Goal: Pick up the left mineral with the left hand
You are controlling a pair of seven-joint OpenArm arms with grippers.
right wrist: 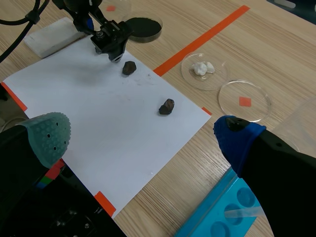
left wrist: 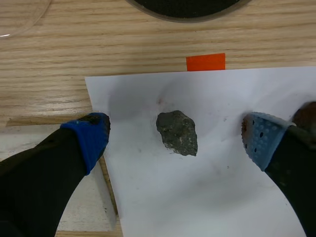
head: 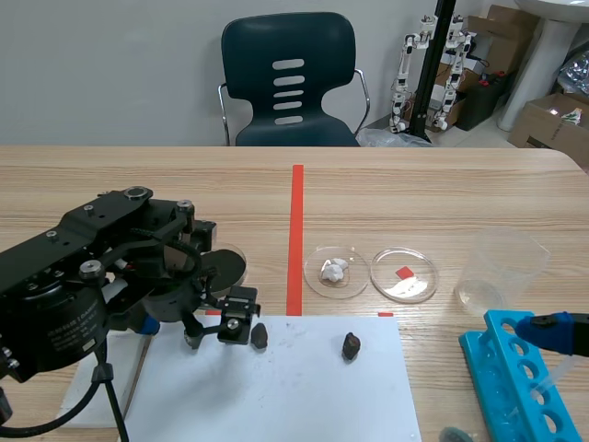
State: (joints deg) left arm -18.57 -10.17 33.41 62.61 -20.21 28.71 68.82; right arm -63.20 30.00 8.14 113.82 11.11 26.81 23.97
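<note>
- the left gripper (left wrist: 175, 143) is released, its blue pads (left wrist: 91, 138) spread wide, with the left mineral (left wrist: 177, 132) lying between them and touching neither.
- the mineral sits on the white sheet (left wrist: 212, 197), near the sheet's corner on the left arm's side.
- it's a dark, lumpy piece. its long axis runs away from the gripper, slanted a little, so roughly across the line between the two pads. the far end is broader and the near end tapers toward the right pad's side.
- there's bare paper on both sides of the mineral, a bit more toward the right pad.
- the sheet's edge runs right beside the left pad. past that edge lies a white slab (right wrist: 52, 35) on the counter (head: 414, 184).
- ahead of the gripper i see an orange tape mark (left wrist: 205, 61) at the sheet's far edge, then a dark dish (left wrist: 182, 6).
- the right mineral (head: 351, 345) lies on the same sheet, well apart from the left one.
- the right gripper (right wrist: 143, 136) is also released and holds nothing, off by the blue rack (head: 520, 378).
- two clear dishes (head: 337, 270) and a clear cup (head: 497, 267) stand beyond the sheet on the right arm's side.
</note>
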